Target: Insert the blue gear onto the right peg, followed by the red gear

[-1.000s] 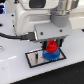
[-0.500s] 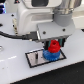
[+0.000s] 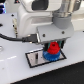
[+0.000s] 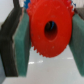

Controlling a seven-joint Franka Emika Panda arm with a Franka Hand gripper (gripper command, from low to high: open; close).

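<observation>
Below, white worktop (image 3: pixel 15 70) carries the black-framed plate (image 3: pixel 35 59). Blue gear (image 3: pixel 50 56) already sits there, presumably on the right peg, hidden. My gripper (image 3: pixel 52 47) pinches the red gear (image 4: pixel 48 31) w/ hole kept over blue's hub, for stacking.

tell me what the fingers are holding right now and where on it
The red gear, pinched by its toothed rim between the two fingers, one on each opposite side.

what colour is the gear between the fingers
Red gear; the wrist view shows it best.
</observation>
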